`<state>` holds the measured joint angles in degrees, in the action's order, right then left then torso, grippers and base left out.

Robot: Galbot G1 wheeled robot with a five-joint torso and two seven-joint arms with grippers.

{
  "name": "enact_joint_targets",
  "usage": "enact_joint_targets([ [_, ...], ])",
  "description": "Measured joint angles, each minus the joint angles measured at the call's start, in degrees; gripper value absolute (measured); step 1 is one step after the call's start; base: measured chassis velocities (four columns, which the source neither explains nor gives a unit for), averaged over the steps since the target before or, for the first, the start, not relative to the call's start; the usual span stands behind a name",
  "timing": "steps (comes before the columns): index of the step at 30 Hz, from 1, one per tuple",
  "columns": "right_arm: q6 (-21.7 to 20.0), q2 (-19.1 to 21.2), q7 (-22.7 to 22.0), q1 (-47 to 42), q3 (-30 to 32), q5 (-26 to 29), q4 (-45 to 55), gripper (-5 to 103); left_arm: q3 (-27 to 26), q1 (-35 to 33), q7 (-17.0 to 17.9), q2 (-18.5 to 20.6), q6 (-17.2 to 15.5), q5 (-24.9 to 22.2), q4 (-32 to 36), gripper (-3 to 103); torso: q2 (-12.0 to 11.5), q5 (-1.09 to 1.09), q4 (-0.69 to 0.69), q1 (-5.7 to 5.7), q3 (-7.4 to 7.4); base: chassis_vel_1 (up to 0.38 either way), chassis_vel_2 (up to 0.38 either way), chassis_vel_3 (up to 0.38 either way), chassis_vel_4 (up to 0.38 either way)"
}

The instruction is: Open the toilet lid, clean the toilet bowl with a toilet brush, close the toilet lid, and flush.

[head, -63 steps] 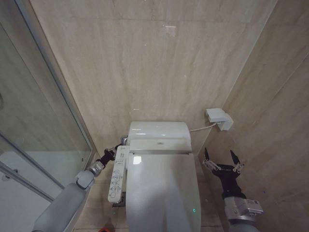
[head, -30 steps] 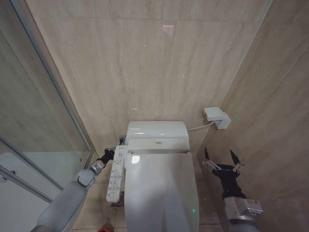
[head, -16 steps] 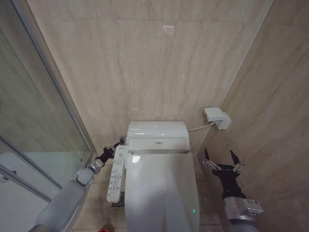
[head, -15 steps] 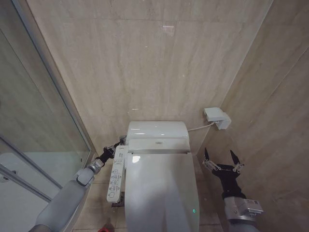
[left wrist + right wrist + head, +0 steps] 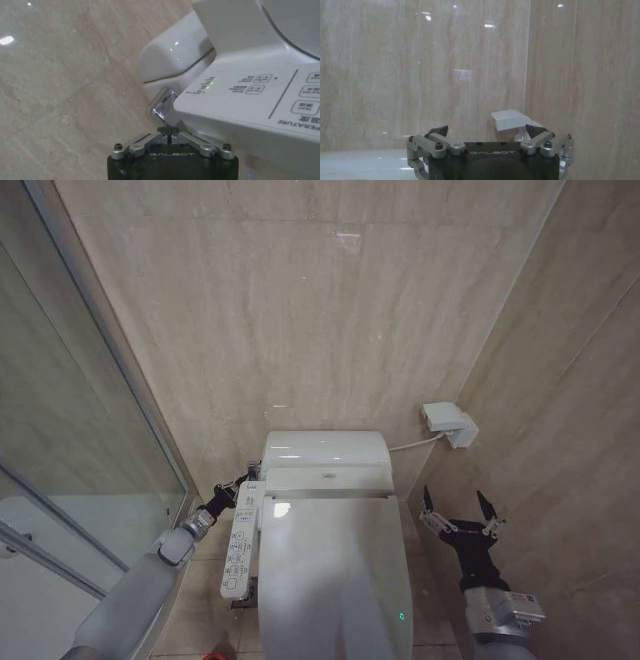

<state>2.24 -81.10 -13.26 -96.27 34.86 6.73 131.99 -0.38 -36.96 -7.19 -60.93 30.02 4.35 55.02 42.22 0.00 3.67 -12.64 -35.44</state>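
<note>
We see the toilet lid down already; our left gripper, fingers pressed together, touches the chrome flush lever ahead. Our right gripper waits spread. Flushing remains.

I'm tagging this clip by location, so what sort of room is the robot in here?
A bathroom, most likely a small home or hotel one. A white toilet with its toilet lid down stands against a beige tiled wall, a button panel runs along its side, and a glass shower screen stands beside it.
</note>
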Motion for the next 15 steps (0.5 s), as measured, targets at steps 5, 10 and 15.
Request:
enact_joint_targets([
  [5,0.00,0.00,0.00,0.00,0.00,0.00,0.00,100,-0.51,-0.35,-0.26,-0.01,-0.01,0.29,0.22,0,0.00,0.00,0.01,0.00,0.00,0.000,0.000,0.000,0.000],
  [10,0.00,0.00,0.00,0.00,0.00,0.00,0.00,100,-1.31,-1.19,-0.38,-0.07,-0.07,0.72,0.70,0,0.00,-0.01,0.01,-0.01,0.00,0.000,0.000,0.000,0.000],
  [15,0.00,0.00,0.00,0.00,0.00,0.00,0.00,100,-3.59,-3.54,0.12,0.08,-1.13,0.94,2.97,0,-0.01,-0.03,0.04,-0.02,-0.01,0.000,0.000,0.000,0.000],
])
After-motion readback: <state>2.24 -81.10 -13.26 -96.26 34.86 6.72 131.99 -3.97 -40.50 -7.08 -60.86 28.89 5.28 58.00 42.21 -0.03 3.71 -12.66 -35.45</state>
